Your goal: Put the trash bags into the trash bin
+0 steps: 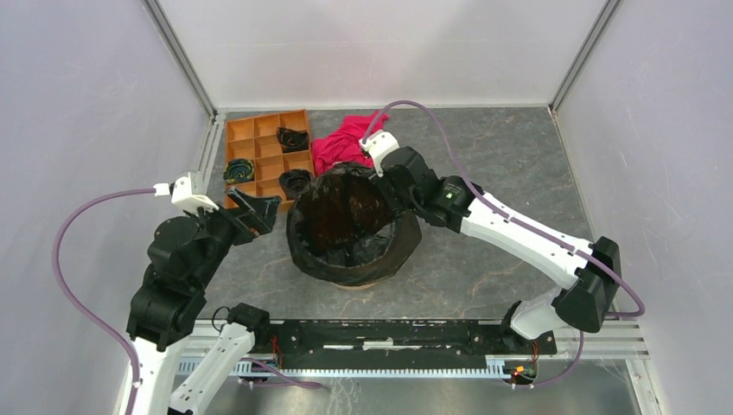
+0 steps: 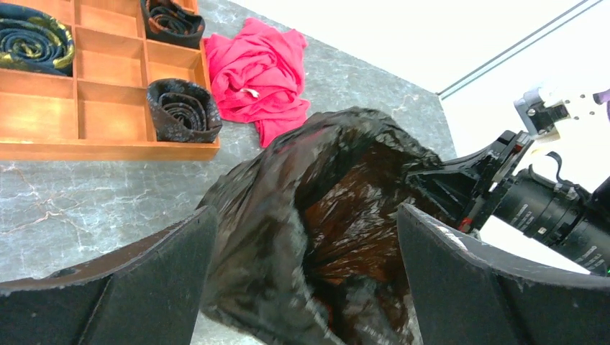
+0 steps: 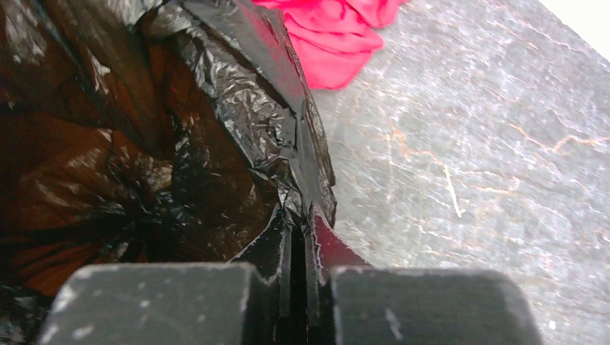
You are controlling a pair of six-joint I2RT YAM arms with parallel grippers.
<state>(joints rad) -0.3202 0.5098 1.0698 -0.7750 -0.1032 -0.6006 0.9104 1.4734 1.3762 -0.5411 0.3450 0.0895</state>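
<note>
Tabletop [image 1: 501, 156]: grey stone pattern with pale veins and thin rust-coloured lines, matt, flat.
Room: plain pale walls on three sides; metal posts [image 1: 181, 56] stand in the two far corners.
Near edge: a black bar on a metal rail [image 1: 389, 333] carries both arm bases.
Trash bag [image 1: 350, 220]: glossy black wrinkled film, mouth open upward, in the middle of the tabletop. It is drawn over the trash bin, and a brown tone shows through the film inside.
Trash bin [image 1: 353, 284]: almost all hidden by the bag. Only a thin orange-brown edge shows under the bag on the near side.
Right gripper [image 3: 302, 223]: at the far right rim of the bag; the jaws are pressed together with a fold of the black film pinched between them.
Left gripper [image 2: 306, 215]: just beside the left side of the bag, jaws spread wide and holding nothing. Whether it touches the film I cannot tell.
Red-pink cloth [image 1: 341, 138]: crumpled on the tabletop just behind the bag.
Orange tray [image 1: 240, 131]: in the far left corner, with square compartments; three of them hold rolled dark strips [image 1: 292, 138].
</note>
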